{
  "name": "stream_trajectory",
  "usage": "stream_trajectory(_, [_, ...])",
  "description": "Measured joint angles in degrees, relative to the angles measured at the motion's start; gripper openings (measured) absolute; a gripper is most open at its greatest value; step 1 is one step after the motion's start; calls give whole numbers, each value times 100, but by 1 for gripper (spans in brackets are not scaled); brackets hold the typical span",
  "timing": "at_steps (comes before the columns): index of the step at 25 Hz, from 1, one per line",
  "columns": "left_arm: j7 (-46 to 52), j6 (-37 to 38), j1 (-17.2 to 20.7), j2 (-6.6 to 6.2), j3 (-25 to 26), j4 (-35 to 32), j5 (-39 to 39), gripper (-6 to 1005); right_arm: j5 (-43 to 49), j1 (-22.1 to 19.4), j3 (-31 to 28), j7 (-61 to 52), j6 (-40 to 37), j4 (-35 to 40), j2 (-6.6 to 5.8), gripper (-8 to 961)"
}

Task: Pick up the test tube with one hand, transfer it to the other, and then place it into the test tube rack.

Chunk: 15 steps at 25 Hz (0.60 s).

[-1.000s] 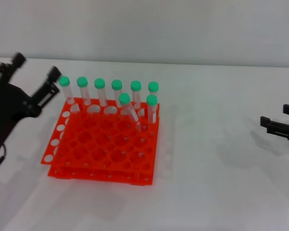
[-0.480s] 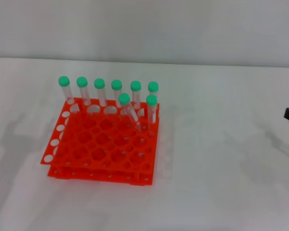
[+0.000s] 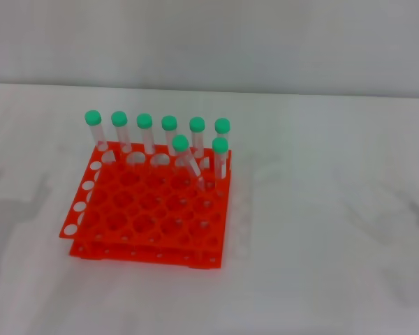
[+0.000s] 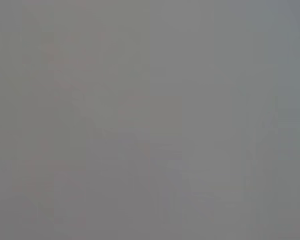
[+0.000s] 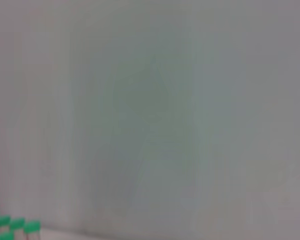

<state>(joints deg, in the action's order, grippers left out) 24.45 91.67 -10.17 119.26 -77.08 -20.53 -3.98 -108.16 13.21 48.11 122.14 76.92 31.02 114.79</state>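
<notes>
Tubes: head view shows eight green-capped ones in the rack, left of counter centre. Six stand along the far row, two just in front at the right end; one of those, the tilted tube, leans as if loose in its hole. Other holes empty. No loose tube, neither claw in view, so state unknown. Left wrist view: blank grey. Right wrist view: only green caps at one corner.
</notes>
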Motion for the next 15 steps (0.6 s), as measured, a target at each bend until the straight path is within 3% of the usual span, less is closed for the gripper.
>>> stream_trajectory(5, [-4, 7, -167, 7, 0, 237, 149, 872, -230, -4, -813, 1061, 797, -854, -1, 860])
stream_trajectory(11, [2, 292, -280, 26, -20, 445, 217, 872, -268, -19, -2224, 2336, 1649, -1810, -10, 859])
stream_trajectory(15, [128, 327, -320, 27, -41, 517, 379, 873, -265, -21, -2617, 2416, 1770, -1924, -11, 859])
